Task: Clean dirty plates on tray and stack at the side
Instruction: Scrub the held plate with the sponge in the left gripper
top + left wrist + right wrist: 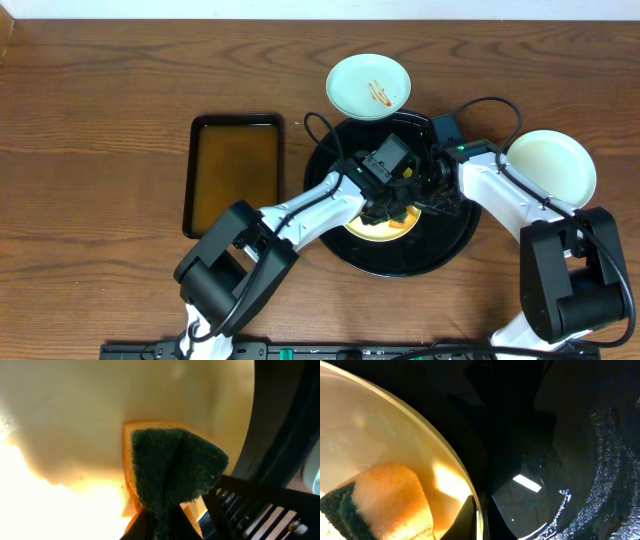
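Left wrist: left tool (159,527) clamped on a sponge (170,470), green fibre over orange foam, pressed to the cream-yellow plate (75,410); right tool (479,519) pinched its rim inside the glossy black tray (530,490).

Tbl (90,70): tray (400,262), pan (190,190), 3 plates (369,85) (552,165)

We count three plates: cream plate (75,410), streaked plate (369,86), white plate (551,163). We count two trays: round tray (440,250) and rectangular tray (234,172). One sponge (170,470). Two arms: left arm (300,212), right arm (495,188).
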### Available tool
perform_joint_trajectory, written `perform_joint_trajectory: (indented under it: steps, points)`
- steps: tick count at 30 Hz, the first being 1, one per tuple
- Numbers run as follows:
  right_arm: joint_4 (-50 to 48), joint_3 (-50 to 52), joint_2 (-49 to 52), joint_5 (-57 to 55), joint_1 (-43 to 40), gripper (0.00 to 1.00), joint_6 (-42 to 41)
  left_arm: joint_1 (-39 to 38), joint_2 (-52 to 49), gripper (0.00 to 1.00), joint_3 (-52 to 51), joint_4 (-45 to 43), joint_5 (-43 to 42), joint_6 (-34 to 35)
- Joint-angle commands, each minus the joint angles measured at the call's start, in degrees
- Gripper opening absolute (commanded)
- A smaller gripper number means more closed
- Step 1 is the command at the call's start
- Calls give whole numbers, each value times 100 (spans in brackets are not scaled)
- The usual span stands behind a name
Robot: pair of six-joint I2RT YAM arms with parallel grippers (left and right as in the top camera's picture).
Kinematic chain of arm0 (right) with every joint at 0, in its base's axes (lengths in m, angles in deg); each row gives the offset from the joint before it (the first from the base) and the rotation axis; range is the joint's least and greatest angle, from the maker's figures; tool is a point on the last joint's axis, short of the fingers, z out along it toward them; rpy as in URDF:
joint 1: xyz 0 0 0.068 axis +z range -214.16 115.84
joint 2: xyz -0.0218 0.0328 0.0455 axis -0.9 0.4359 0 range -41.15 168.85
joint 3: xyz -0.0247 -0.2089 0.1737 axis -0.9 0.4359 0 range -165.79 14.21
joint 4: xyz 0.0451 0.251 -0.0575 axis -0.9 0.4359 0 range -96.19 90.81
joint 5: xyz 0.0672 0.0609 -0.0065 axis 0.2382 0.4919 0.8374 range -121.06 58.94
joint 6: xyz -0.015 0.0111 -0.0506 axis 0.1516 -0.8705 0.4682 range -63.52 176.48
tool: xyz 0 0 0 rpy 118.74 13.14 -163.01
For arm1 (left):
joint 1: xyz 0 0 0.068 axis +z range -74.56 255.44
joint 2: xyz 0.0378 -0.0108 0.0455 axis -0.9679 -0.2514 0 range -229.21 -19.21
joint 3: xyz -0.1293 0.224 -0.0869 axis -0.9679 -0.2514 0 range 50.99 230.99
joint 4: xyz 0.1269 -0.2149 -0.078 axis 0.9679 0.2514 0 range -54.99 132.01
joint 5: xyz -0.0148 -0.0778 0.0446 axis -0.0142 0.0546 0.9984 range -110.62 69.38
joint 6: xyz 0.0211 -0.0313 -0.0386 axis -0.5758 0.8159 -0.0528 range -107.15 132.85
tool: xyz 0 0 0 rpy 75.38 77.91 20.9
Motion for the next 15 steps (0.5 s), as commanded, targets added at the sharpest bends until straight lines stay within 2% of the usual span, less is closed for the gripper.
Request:
perform_joint_trajectory:
  steps: [1, 6, 15]
  points:
    - [-13, 11, 66, -225, -24, 1, -247, -111, -354, 8, -57, -39, 426, 317]
    - [9, 11, 66, -227, -24, 1, -243, 55, -387, 8, -57, 271, 1071, -72]
    - [83, 11, 66, -227, -24, 1, -245, 195, -387, 8, -57, 470, 951, -83]
